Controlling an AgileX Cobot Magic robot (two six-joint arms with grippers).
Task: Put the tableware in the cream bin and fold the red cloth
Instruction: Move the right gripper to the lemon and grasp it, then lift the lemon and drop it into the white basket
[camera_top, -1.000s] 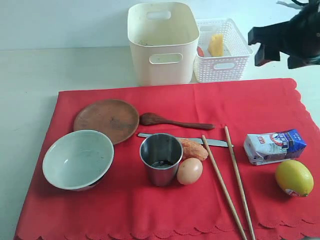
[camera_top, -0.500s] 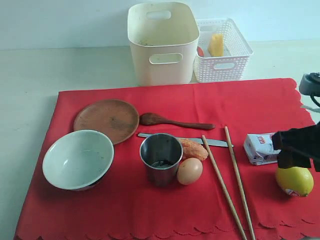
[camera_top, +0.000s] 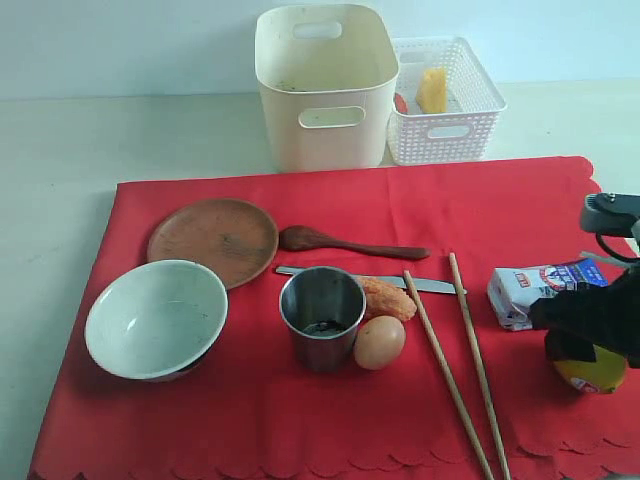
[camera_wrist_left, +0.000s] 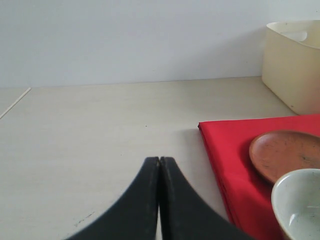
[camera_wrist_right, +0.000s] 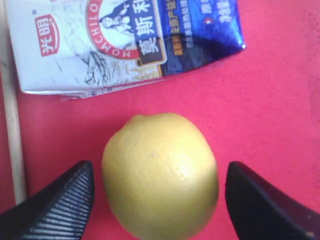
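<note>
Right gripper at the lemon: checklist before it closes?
1. Right gripper open, with one of its fingers on each side of the lemon: ok.
2. Lemon roughly centred in the gap: ok.
3. Milk carton apart from the lemon and outside the gap: ok.
4. Chopstick clear of the closing path: ok; it runs close past one finger.
5. Fingers low enough on the lemon, without pinching the red cloth: cannot tell.
6. Left gripper shut, above bare table beside the cloth, out of the way: ok.
</note>
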